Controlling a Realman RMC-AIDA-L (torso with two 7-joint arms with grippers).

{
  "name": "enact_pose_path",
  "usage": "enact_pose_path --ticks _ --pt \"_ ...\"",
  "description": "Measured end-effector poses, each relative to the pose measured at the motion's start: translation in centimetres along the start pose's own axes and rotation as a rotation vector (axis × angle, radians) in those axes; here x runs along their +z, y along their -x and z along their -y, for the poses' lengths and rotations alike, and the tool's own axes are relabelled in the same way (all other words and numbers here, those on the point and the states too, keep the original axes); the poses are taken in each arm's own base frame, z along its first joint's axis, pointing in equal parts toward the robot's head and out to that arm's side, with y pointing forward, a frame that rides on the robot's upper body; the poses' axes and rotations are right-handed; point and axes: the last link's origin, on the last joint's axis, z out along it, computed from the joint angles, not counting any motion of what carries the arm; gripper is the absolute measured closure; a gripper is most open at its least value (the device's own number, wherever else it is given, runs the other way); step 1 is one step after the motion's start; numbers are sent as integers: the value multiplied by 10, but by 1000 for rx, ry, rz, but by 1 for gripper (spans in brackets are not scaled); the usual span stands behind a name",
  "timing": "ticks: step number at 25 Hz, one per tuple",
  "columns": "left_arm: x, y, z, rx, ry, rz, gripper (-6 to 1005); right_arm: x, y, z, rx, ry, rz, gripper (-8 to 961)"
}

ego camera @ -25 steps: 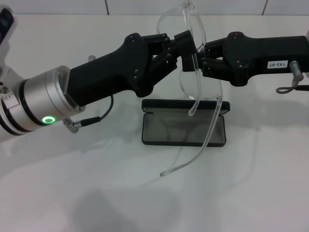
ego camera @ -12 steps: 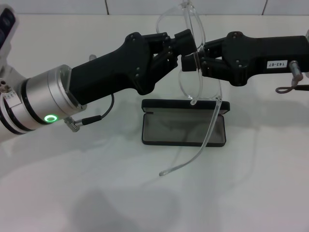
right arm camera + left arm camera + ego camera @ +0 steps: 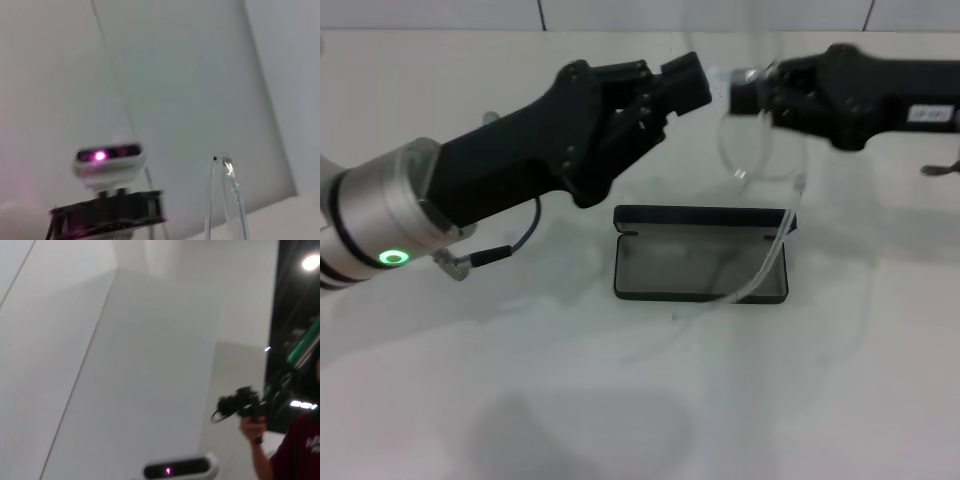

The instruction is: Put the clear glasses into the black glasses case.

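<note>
Case [image 3: 701, 268] lies open on worktop [image 3: 520, 400]. Right pincer [image 3: 738, 92] above case, clamped on glasses [image 3: 755, 165], one arm dangling high over it. Left pincer [image 3: 688, 82] just beside, grip unclear.

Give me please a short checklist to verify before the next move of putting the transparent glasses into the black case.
1. Black rectangular hard case open, grey lining up: ok.
2. Transparent plastic glasses held by right gripper: ok, its fingers are closed on the frame.
3. Left gripper free of the glasses: ok, a gap shows between it and the frame.
4. Glasses arms folded to fit the case: not ok, one clear arm hangs open high over the case.
5. Glasses above the case: ok, toward its right end.
6. Case interior free of other things: cannot tell, the hanging arm crosses it.
</note>
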Motion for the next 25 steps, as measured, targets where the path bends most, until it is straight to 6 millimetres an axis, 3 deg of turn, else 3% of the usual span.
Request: enact_pose_path --ticks 12,17,25 --pt "-8 -8 -12 18 48 -58 931 -80 22 -17 -15 15 408 835" --pt "2 -4 -13 3 91 -38 931 -81 18 -18 -43 14 568 835" --pt "24 4 -17 15 206 25 931 -48 11 -5 -81 13 664 835"
